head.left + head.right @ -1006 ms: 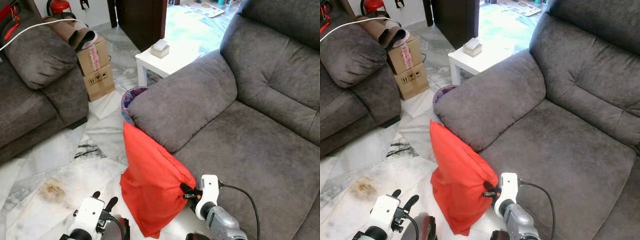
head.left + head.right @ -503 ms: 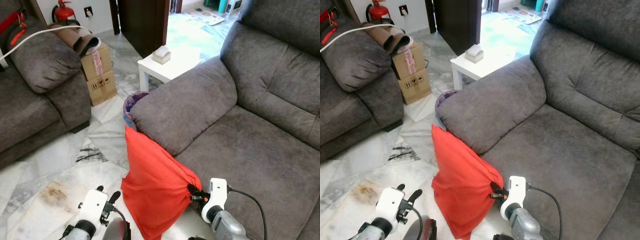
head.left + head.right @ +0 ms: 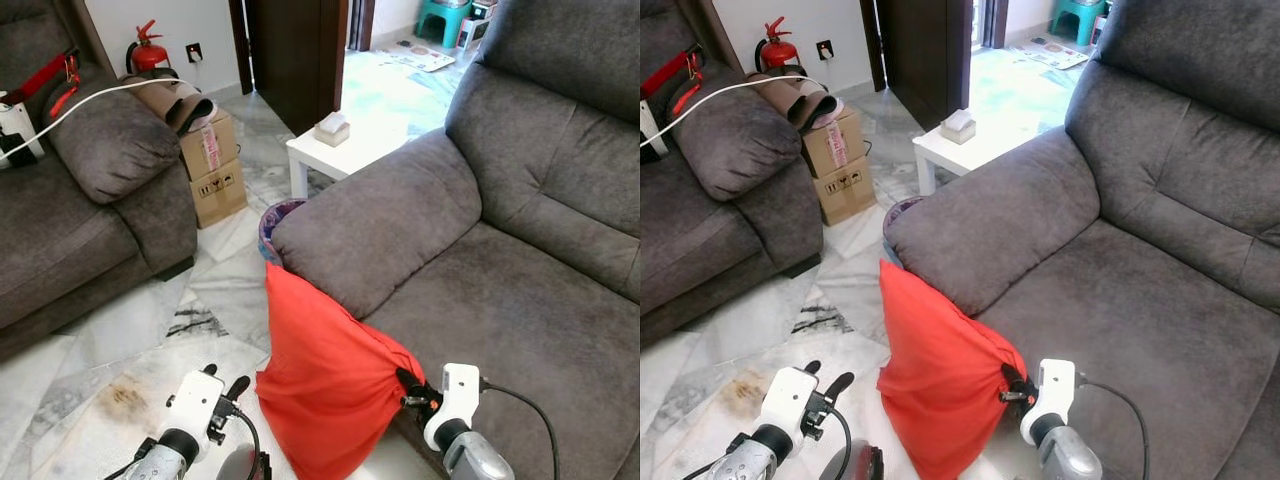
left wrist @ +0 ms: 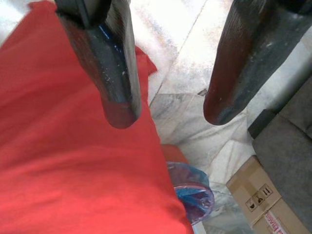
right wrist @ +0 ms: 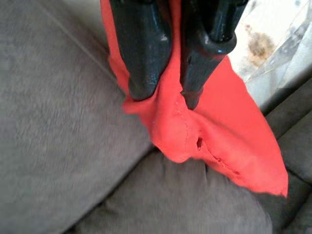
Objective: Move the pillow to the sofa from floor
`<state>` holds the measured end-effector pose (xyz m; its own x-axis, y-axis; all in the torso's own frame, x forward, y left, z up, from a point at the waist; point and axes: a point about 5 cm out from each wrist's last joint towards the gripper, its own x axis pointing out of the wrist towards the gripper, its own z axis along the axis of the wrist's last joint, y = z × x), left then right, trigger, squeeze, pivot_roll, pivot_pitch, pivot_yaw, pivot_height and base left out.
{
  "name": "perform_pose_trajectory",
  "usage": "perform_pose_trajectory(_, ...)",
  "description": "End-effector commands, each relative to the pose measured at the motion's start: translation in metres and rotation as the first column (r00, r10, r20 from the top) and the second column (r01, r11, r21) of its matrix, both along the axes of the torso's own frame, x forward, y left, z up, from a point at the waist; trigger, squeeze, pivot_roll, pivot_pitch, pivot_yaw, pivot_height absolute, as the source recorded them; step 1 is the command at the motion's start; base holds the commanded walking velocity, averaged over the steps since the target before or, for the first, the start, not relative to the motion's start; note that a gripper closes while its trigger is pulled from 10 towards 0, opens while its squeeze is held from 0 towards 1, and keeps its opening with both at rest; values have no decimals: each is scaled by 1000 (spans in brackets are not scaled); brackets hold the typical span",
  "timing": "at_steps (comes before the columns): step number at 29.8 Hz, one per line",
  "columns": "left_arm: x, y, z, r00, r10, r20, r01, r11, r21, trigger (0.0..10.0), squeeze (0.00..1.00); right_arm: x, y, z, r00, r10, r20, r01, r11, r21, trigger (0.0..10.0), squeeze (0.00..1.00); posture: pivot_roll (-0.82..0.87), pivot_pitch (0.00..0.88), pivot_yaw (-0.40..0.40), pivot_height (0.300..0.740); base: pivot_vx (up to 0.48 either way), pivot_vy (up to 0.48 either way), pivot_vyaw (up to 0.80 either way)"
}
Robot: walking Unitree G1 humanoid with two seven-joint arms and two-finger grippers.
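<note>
At lower centre the pillow (image 3: 325, 390) is pinched by one corner in the right gripper (image 3: 410, 390); the cloth could slip out (left gripper (image 3: 232, 392) spread, idle).

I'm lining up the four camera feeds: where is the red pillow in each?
Left eye view: red pillow, low centre, against the sofa front.
Right eye view, low centre.
Left wrist view, beside the open left gripper.
Right wrist view, pinched by the right gripper.
Shared landmark: the sofa.
</note>
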<state>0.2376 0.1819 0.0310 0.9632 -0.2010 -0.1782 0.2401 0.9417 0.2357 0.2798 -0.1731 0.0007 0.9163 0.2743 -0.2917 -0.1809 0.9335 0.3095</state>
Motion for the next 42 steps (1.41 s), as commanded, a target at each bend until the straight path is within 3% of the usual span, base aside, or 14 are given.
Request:
perform_pose_trajectory(1, -5, 2, -7, 1000, 0, -30, 0, 1000, -1, 10000, 0, 5, -7, 10, 998, -12, 64, 14, 999, -40, 0, 0, 100, 81, 3, 646, 0, 0, 0)
perform_pose_trajectory(2, -6, 1, -8, 999, -2, -32, 2, 1000, -2, 10000, 0, 4, -8, 9, 999, -9, 53, 12, 998, -60, 0, 0, 100, 81, 3, 646, 0, 0, 0)
perform_pose_trajectory(3, -6, 0, -8, 999, -4, -33, 4, 1000, -3, 10000, 0, 3, -9, 7, 999, -18, 48, 21, 998, -67, 3098, 0, 101, 78, 2, 646, 0, 0, 0)
perform_pose_trajectory(4, -6, 0, -8, 999, -4, -33, 4, 1000, -3, 10000, 0, 3, -9, 7, 999, -18, 48, 21, 998, -67, 3098, 0, 101, 78, 2, 646, 0, 0, 0)
perform_pose_trajectory(5, -6, -2, -9, 999, -10, -32, 10, 1000, -7, 10000, 0, 0, -9, 4, 999, -44, 32, 46, 998, -51, 10000, 0, 107, 74, 3, 646, 0, 0, 0)
perform_pose_trajectory(12, -3, -1, -7, 999, -23, -24, 23, 1000, -8, 10000, 0, -5, -2, -4, 999, -46, -18, 45, 998, -52, 10000, 0, 123, 78, 4, 691, 0, 0, 0)
perform_pose_trajectory(20, -3, 1, -7, 999, -35, -29, 35, 999, -4, 10000, 0, -2, 0, 1, 1000, -24, 12, 24, 999, -23, 10000, 0, 120, 91, 14, 740, 0, 0, 0)
perform_pose_trajectory(26, -1, -1, -5, 998, -50, -24, 50, 999, -10, 10000, 0, -3, 3, 3, 1000, 3, 30, -3, 1000, -3, 10000, 0, 124, 94, 15, 740, 0, 0, 0)
perform_pose_trajectory(35, -4, 1, -8, 996, -80, -50, 81, 997, 1, 10000, 0, -4, -3, 1, 1000, 24, 9, -23, 998, -57, 10000, 0, 130, 91, 15, 740, 0, 0, 0)
perform_pose_trajectory(36, -8, 3, -12, 989, -117, -87, 118, 993, 11, 10000, 0, -7, 5, -1, 985, 173, -11, -174, 978, -112, 10000, 0, 131, 91, 15, 740, 0, 0, 0)
perform_pose_trajectory(37, -8, 3, -12, 989, -117, -87, 118, 993, 11, 10000, 0, -7, 5, -1, 985, 173, -11, -174, 978, -112, 10000, 0, 131, 91, 15, 740, 0, 0, 0)
perform_pose_trajectory(38, -14, 6, -17, 973, -183, -142, 189, 982, 28, 10000, 0, -13, 13, -2, 938, 347, -16, -345, 925, -157, 10000, 0, 135, 90, 14, 740, 0, 0, 0)
perform_pose_trajectory(39, -21, 9, -22, 947, -252, -199, 269, 961, 59, 10000, 0, -16, 13, 0, 900, 437, -15, -431, 881, -193, 10000, 0, 133, 90, 14, 740, 0, 0, 0)
perform_pose_trajectory(42, -28, 19, -28, 924, -277, -266, 300, 953, 51, 10000, 0, -15, 5, 4, 878, 479, -18, -467, 847, -254, 10000, 0, 128, 89, 13, 740, 0, 0, 0)
